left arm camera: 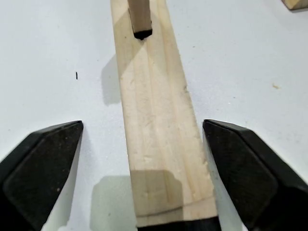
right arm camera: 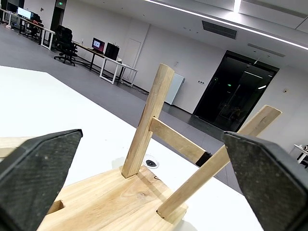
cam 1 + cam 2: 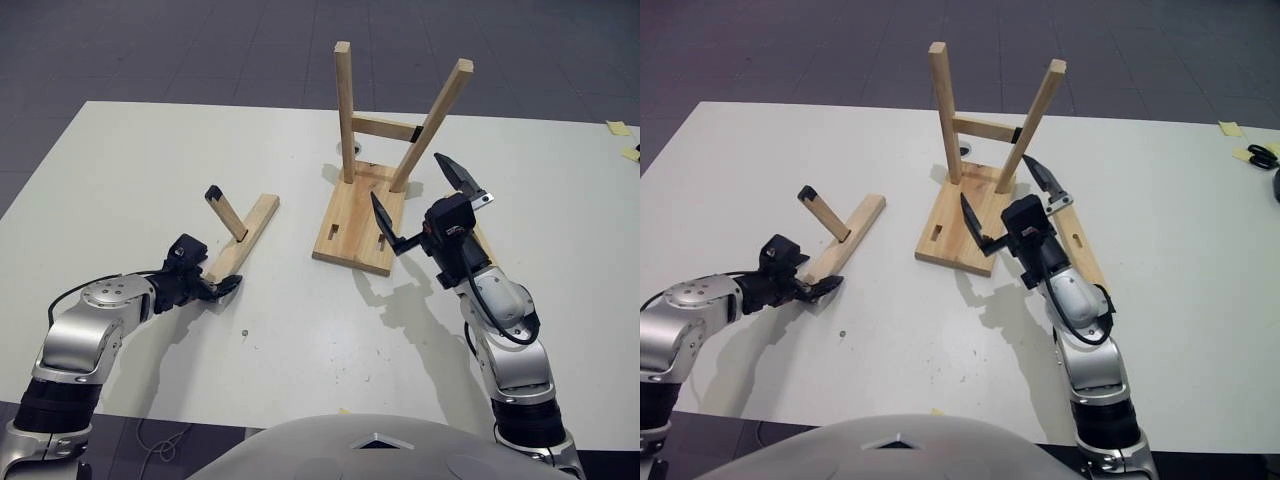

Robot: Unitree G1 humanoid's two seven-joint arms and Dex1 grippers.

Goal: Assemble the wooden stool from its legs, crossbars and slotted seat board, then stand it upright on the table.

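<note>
White surface [image 3: 130, 170] across most of the head views, dark floor beyond at the top. On it, just right of centre, the slotted seat board [image 3: 345, 238] lying flat, with two empty slots toward its near edge. Planted in its far end, an upright leg [image 3: 345, 110] at upper centre and a tilted leg [image 3: 432, 125] leaning to the upper right, joined by a crossbar [image 3: 383, 127] with a dark band at its right end. Left of centre, well apart from the board, a loose leg [image 3: 245, 238] flat on the surface, with a short crossbar [image 3: 228, 212] rising slanted from its middle, black-tipped. To the right of the board, a fourth leg [image 3: 1080, 250] flat on the surface, partly hidden under the right arm. Right end effector [image 3: 425, 203] raised just right of the board's middle, fingers spread wide, nothing between them. Left end effector [image 3: 225, 287] low at the near end of the loose leg, fingers [image 1: 43, 168] spread to either side of the wood with gaps visible in the left wrist view. Round grommet [image 2: 151, 162] in the surface behind the board. Yellow sticky notes [image 3: 618, 128] at the far right edge.
</note>
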